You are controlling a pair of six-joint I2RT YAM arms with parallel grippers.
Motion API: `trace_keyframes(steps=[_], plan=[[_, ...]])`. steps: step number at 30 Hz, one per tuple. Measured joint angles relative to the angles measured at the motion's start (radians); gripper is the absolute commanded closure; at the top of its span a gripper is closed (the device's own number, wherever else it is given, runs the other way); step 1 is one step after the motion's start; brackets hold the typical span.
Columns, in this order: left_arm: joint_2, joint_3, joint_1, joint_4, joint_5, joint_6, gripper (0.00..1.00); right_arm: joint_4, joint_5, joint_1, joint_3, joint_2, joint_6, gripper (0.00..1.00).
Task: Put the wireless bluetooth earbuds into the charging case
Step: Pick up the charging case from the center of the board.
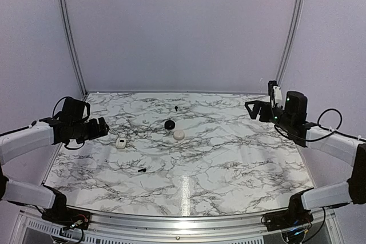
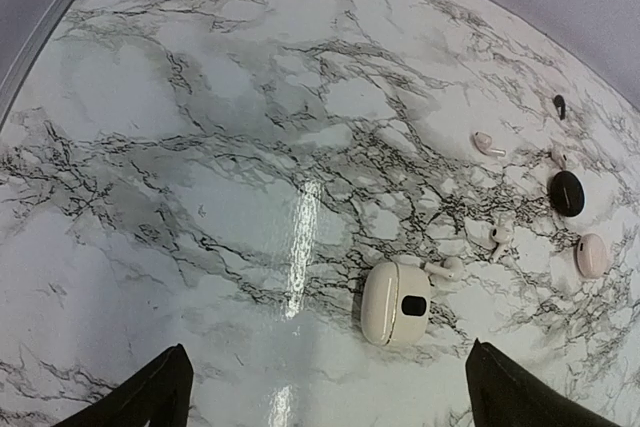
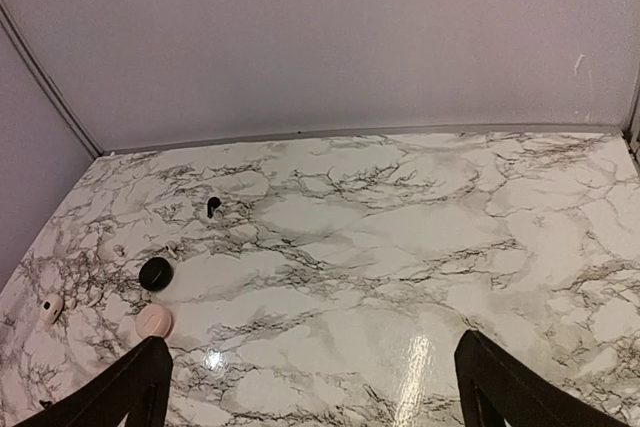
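The charging case [image 1: 179, 134] is a cream pebble lying mid-table, its lid down as far as I can tell; it looks pinkish in the left wrist view [image 2: 592, 256] and the right wrist view [image 3: 154, 321]. One black earbud [image 1: 176, 108] lies behind it and shows in both wrist views [image 2: 559, 105] [image 3: 213, 207]. The other black earbud [image 1: 141, 170] lies nearer the front left. My left gripper [image 1: 103, 127] [image 2: 325, 372] is open and empty, held above the table's left side. My right gripper [image 1: 260, 110] [image 3: 310, 362] is open and empty, held high at the right.
A black round puck [image 1: 169, 124] [image 2: 566, 193] [image 3: 155, 273] sits just behind the case. A white squarish case with a dark spot [image 1: 120, 142] [image 2: 397, 303] lies near my left gripper. A few white stemmed earbuds [image 2: 500, 235] are scattered around it.
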Motion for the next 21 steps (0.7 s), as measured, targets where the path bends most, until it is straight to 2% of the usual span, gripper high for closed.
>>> trace_keyframes(steps=[10,16,21], plan=[[-0.003,0.002,0.023,-0.001,0.055,0.018,0.01,0.004,-0.089,-0.027,-0.012,0.002,0.012,0.01],[0.011,-0.008,0.018,0.000,0.040,0.017,0.01,0.013,-0.180,-0.033,-0.011,0.059,0.017,0.01],[0.066,-0.015,-0.023,-0.006,-0.013,0.011,0.11,0.013,-0.230,-0.034,-0.010,0.103,0.018,0.01]])
